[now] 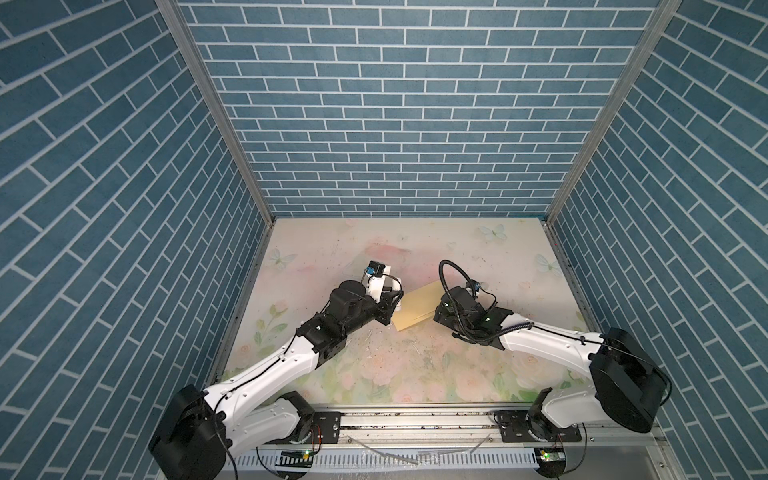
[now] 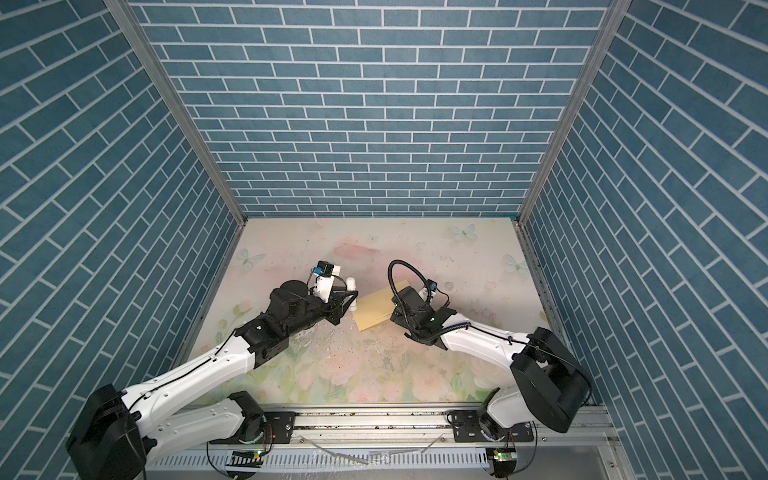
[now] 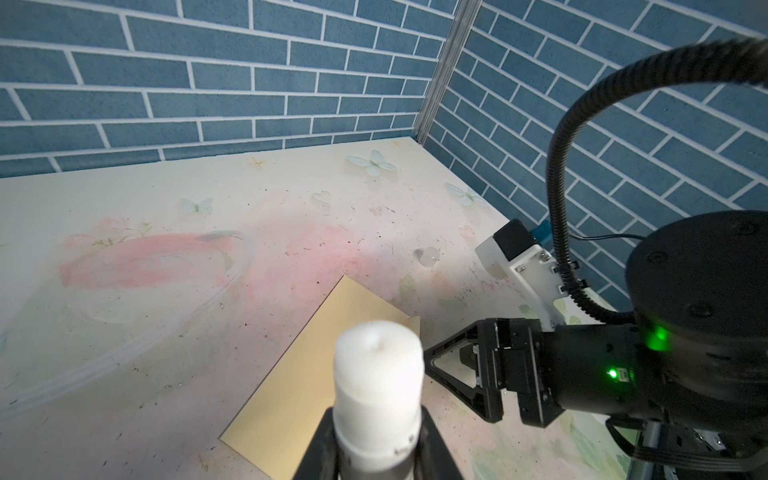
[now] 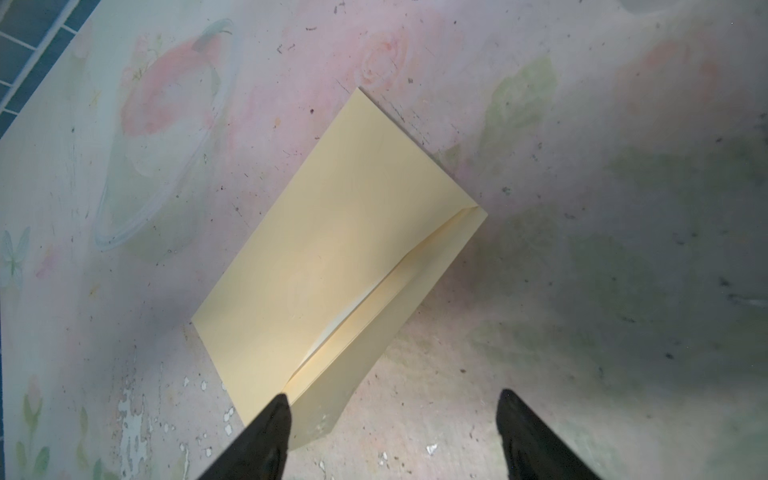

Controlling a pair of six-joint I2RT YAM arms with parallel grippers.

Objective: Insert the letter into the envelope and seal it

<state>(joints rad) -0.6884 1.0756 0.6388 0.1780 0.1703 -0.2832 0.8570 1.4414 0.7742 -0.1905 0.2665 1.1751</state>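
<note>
Item 1: long yellow manila paper envelope (image 1: 417, 309) (image 4: 332, 257), flat on your floral-printed tabletop (image 1: 415, 374), mid-table, between both arms. Item 2: your right gripper (image 4: 392, 405), jaws spread wide, nothing held; one fingertip (image 4: 274, 415) overlaps the envelope's nearest corner, the other stands off the paper over bare table. Item 3: your left gripper (image 3: 376, 432), clamped on a white cylindrical stick (image 3: 378, 365), at the envelope's other end; whether stick touches paper cannot be told

Both top views are sharp, evenly lit, bowed at the edges. The right wrist view is hazy, with shadow over the bench (image 4: 623, 270). The left wrist view blurs the near white cylinder (image 3: 378, 374).
</note>
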